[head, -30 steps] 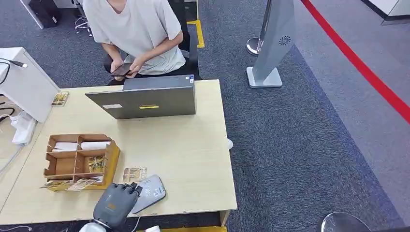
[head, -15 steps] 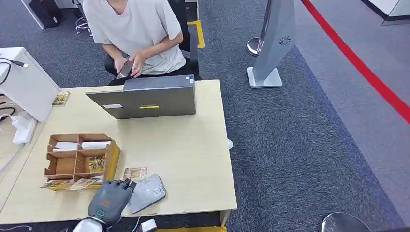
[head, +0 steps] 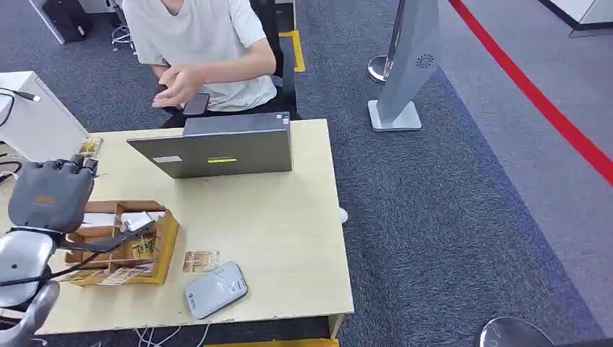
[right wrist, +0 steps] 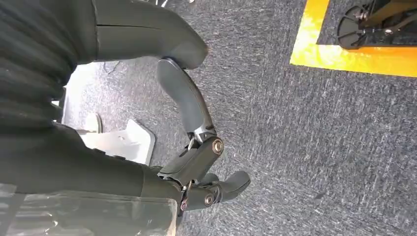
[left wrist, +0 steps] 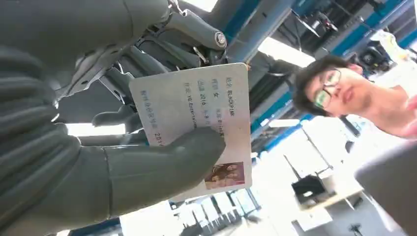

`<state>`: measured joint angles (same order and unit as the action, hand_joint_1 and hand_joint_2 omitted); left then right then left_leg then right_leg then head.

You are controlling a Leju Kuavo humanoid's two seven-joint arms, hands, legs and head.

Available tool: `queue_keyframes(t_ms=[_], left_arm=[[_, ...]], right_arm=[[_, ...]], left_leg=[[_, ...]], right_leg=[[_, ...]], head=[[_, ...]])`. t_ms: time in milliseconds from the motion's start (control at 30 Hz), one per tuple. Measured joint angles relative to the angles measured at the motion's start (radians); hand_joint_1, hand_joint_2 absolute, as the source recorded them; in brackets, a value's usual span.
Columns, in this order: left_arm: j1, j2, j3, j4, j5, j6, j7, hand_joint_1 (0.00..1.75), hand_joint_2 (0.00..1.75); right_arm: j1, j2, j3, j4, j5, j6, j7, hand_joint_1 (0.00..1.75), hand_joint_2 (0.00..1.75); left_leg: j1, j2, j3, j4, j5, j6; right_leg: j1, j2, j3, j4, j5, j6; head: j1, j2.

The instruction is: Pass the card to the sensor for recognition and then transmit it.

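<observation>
My left hand [head: 50, 195] is raised over the table's left side, above the wooden organiser [head: 168, 238]. In the left wrist view it pinches a white ID card [left wrist: 196, 108] with printed text and a small photo, the thumb [left wrist: 162, 162] pressing on its face. The grey rounded sensor [head: 215, 289] lies near the table's front edge, well to the right of that hand. A second card [head: 201, 260] lies flat just behind the sensor. My right hand [right wrist: 196, 162] hangs over the grey carpet with its fingers apart and nothing in it.
A grey laptop [head: 217, 148] stands at the table's far side, and a person [head: 202, 43] sits behind it with a dark phone [head: 195, 105]. The organiser holds white rolls and cards. A white box [head: 36, 123] stands at the left. A grey stand [head: 408, 65] is on the carpet.
My left hand has lifted from beside the sensor at the table's front edge and swung up and left over the organiser. One of the person's hands has left the phone and reaches out.
</observation>
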<state>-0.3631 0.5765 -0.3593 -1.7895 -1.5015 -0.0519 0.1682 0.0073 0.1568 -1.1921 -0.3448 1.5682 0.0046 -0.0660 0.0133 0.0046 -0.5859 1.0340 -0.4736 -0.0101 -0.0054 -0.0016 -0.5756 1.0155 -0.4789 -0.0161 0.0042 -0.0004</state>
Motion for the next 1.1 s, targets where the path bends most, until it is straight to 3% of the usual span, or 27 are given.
queue_keyframes(t_ms=[167,433,600,1000,1033,1100], left_arm=[[-0.092,0.097,0.072,0.046,-0.003,-0.050,0.004,1.75,1.75],[-0.098,0.104,0.078,0.054,-0.003,-0.050,0.004,1.75,1.75],[-0.113,0.167,0.107,0.117,-0.003,-0.047,0.019,1.75,1.75],[-0.112,0.185,0.114,0.195,-0.003,-0.045,0.044,1.75,1.75],[-0.112,0.184,0.114,0.200,-0.003,-0.043,0.043,0.00,1.75],[-0.113,0.180,0.114,0.204,-0.003,-0.039,0.024,0.00,1.75]], right_arm=[[-0.002,-0.010,0.012,0.017,0.000,-0.007,0.013,0.00,1.75],[-0.002,-0.010,0.014,0.019,0.000,-0.007,0.015,0.00,1.75],[-0.008,-0.019,0.024,0.045,0.000,-0.011,0.021,0.00,1.75],[-0.009,-0.025,0.036,0.056,0.000,-0.014,0.038,0.00,1.75],[-0.009,-0.026,0.039,0.056,0.000,-0.014,0.037,0.00,1.75],[-0.009,-0.027,0.042,0.058,0.000,-0.014,0.035,0.00,1.75]], left_leg=[[0.000,0.001,-0.001,0.000,0.000,0.000],[0.000,0.001,-0.001,0.000,0.000,0.000],[0.000,0.001,-0.002,0.000,0.000,0.000],[0.000,0.001,-0.002,0.000,0.000,0.000],[0.000,0.001,-0.002,0.000,0.000,0.000],[0.000,0.001,-0.002,0.000,0.000,0.000]], right_leg=[[0.000,0.001,-0.001,0.000,0.000,0.000],[0.000,0.001,-0.002,0.000,0.000,0.000],[0.000,0.001,-0.002,0.000,0.000,0.000],[0.000,0.001,-0.002,0.000,0.000,0.000],[0.000,0.001,-0.002,0.000,0.000,0.000],[0.000,0.001,-0.002,0.000,0.000,0.000]], head=[[-0.001,0.000],[-0.001,0.000],[0.000,0.000],[-0.001,0.000],[0.000,0.000],[0.000,0.000]])
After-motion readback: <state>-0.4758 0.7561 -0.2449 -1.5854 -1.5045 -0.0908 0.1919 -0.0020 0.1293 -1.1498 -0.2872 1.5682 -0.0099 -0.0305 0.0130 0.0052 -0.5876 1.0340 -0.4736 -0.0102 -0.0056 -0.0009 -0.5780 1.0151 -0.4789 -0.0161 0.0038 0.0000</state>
